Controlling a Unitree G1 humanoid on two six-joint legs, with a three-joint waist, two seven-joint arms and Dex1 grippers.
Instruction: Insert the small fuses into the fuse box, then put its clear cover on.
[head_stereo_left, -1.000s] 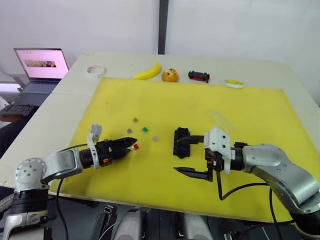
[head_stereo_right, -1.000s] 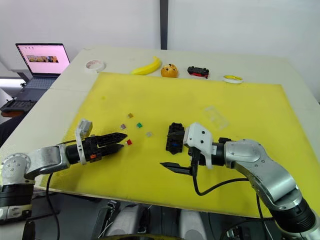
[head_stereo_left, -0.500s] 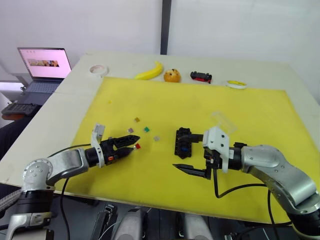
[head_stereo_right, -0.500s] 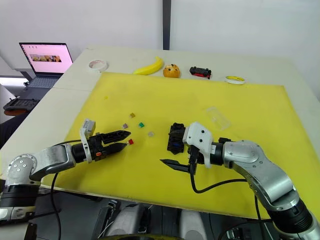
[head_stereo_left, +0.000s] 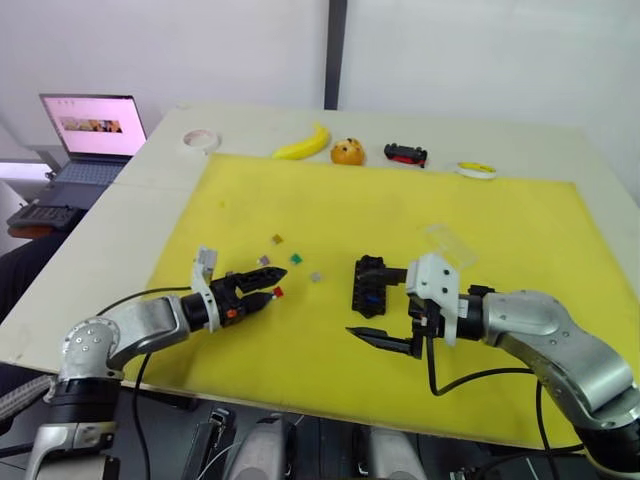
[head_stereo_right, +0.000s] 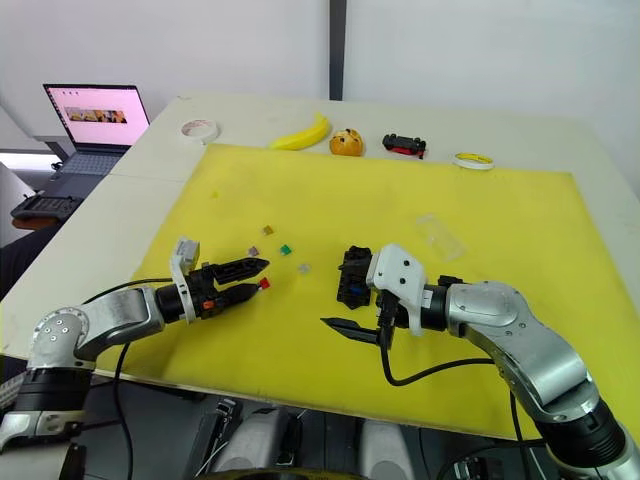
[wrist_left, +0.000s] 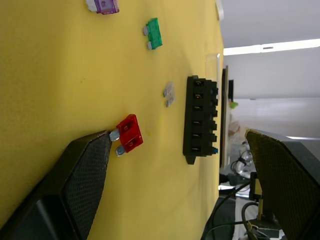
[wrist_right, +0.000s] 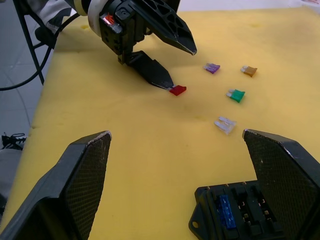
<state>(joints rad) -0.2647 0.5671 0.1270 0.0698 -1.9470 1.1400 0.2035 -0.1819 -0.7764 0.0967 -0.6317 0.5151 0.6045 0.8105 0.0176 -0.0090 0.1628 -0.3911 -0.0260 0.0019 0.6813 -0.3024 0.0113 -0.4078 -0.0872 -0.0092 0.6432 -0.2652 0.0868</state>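
The red fuse (wrist_left: 129, 133) lies flat on the yellow mat (head_stereo_left: 330, 215), and my left wrist view shows its two metal prongs touching the tip of one finger (wrist_left: 85, 172) of my left gripper (head_stereo_right: 256, 276); from the head views I can tell only that it sits right at the fingertips; my left fingers are spread apart with nothing between them; my right wrist view shows one blue fuse (wrist_right: 225, 210) already seated in a slot of the fuse box (head_stereo_left: 369, 285), which the head views barely resolve; besides the red one I count four loose fuses on the mat: purple (wrist_right: 212, 68), brown-yellow (wrist_right: 249, 70), green (wrist_right: 235, 95) and grey (wrist_right: 225, 124), all lying between about 12 and 2 o'clock of my left fingertips in the head views; the fuse box is at roughly 3 o'clock of the red fuse, well apart; my right gripper (head_stereo_left: 378, 339) hovers wide open at about 4 o'clock of the box; one clear cover (head_stereo_left: 446, 242) rests on the mat at about 1 o'clock of the box.
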